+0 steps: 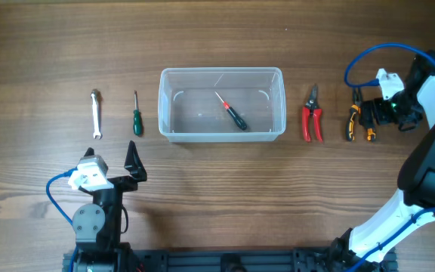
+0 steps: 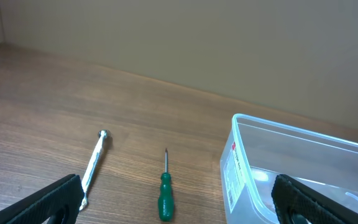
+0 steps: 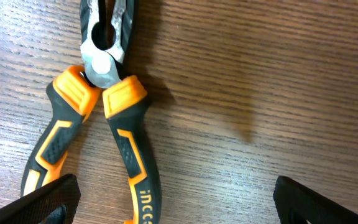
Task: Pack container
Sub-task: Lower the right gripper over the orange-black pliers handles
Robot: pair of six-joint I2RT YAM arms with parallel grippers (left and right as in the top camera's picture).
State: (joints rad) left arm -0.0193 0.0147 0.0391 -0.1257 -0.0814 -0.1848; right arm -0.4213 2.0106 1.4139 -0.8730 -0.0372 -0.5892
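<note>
While both stand spread and empty, the left pincer (image 2: 182,204) hangs near the container (image 1: 221,72), the right pincer (image 3: 182,200) over orange-handled pliers (image 3: 113,94).

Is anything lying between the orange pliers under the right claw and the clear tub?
Yes: the red-handled cutters lie between the orange pliers and the container, apart from both. Lifted over them, the way looks free.

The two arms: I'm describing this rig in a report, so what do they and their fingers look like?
The left arm is black with a grey round joint and a white wrist block. The right arm has white links and black joints. A blue cable loops at each wrist. The fingers are black and wedge-shaped.
</note>
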